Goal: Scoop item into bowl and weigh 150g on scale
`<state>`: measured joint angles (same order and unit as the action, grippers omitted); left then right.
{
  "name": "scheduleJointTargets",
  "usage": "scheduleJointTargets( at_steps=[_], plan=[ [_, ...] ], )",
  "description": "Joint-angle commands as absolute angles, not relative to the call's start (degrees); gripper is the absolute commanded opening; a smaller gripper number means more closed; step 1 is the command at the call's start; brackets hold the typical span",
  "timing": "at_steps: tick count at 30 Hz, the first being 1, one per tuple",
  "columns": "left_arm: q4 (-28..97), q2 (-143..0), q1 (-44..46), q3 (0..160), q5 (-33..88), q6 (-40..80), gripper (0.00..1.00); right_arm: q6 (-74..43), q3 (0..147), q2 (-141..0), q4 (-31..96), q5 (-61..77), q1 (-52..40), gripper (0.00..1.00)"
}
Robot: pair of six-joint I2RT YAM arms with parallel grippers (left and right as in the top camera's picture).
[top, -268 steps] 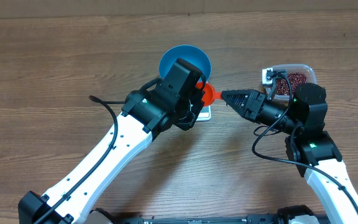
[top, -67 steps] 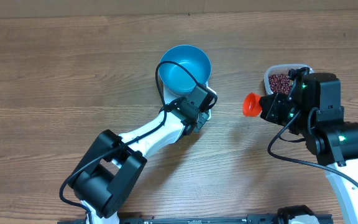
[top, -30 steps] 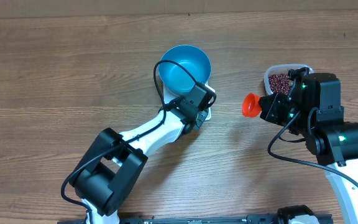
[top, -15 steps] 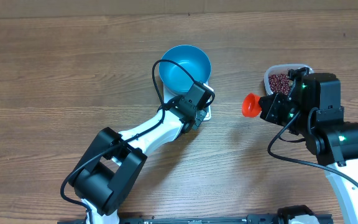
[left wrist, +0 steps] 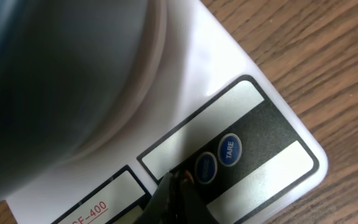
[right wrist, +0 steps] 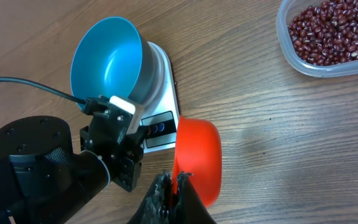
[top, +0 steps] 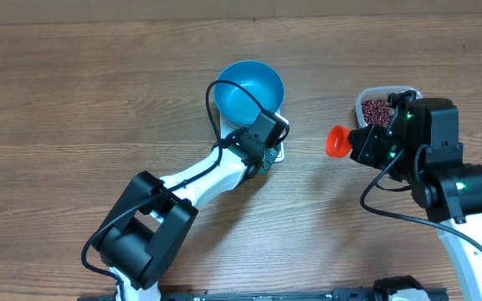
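Observation:
The bright blue bowl (top: 249, 90) stands on the white scale (top: 278, 154), and no beans show inside it (right wrist: 107, 56). My left gripper (top: 272, 151) is shut, with its tip (left wrist: 178, 182) down on the scale's button panel (left wrist: 272, 124) beside the round blue buttons (left wrist: 230, 149). Out to the right, above bare table, my right gripper (top: 355, 144) is shut on the handle of the orange-red scoop (top: 336, 140). Only the outside of the scoop's cup (right wrist: 199, 158) faces the right wrist camera. The dark red beans (top: 377, 109) lie in a clear tub behind my right arm.
The clear plastic tub (right wrist: 291, 56) sits at the right, partly under my right arm in the overhead view. My left arm (top: 191, 184) stretches diagonally across the wooden table (top: 74, 109) toward the scale. A black cable (top: 224, 88) arcs over the bowl's rim.
Nothing has moved in the last second. Since about nine seconds ago, the scoop has drawn back rightward from the bowl, and my left gripper has come down onto the scale's buttons.

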<state>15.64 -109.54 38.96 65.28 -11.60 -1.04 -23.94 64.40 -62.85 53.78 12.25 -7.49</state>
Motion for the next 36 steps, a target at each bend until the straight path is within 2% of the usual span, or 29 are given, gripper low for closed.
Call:
scheduleJointTargets(
  at_steps=[1, 36],
  plan=[
    [15.5, -110.3, 38.9, 64.9, -10.4, -2.5, 0.04, -23.9, 65.7, -62.4, 53.7, 12.8, -7.3, 0.04],
    [14.6, -111.3, 38.9, 64.9, -10.0, -2.2, 0.04, -24.0, 65.7, -62.4, 53.7, 12.8, -7.3, 0.04]
  ],
)
